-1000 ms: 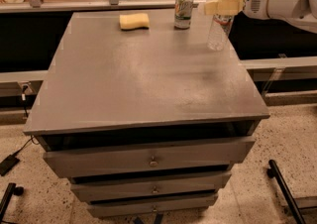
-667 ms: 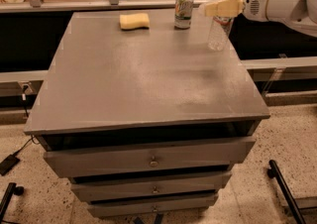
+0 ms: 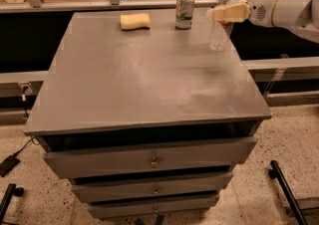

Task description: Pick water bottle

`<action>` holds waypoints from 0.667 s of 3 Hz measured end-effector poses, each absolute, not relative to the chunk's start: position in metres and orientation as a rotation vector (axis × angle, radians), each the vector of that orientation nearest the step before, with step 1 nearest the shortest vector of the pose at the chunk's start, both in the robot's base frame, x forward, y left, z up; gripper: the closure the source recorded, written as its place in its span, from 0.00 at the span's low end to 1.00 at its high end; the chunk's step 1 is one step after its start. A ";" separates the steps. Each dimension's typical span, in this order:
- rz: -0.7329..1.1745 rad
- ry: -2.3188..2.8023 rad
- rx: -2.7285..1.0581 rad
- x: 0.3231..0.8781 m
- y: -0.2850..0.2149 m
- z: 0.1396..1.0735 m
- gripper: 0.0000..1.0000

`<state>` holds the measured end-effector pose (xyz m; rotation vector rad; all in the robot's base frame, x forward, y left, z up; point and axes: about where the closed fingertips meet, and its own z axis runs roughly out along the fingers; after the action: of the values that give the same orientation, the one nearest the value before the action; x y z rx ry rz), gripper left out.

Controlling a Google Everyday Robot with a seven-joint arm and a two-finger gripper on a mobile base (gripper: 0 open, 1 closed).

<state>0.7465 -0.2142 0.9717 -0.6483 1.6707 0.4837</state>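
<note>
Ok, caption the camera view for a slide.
Gripper at the upright water bottle near the grey cabinet's far right corner, with a can and yellow sponge nearby.

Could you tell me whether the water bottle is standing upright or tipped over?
Upright: the water bottle stands on its base on the table, white cap at top; the gripper is at its upper part.

No text reads on the can (image 3: 185,10) or water bottle (image 3: 218,37) by the gripper (image 3: 216,14).

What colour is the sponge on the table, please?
Yellow sponge, camera view; the gripper is at the water bottle.
</note>
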 end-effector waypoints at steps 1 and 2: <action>0.487 1.663 -0.650 0.749 -0.209 0.949 0.00; 0.501 1.634 -0.656 0.752 -0.205 0.923 0.00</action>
<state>0.7525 -0.2052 0.9228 -0.6559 1.6344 0.5015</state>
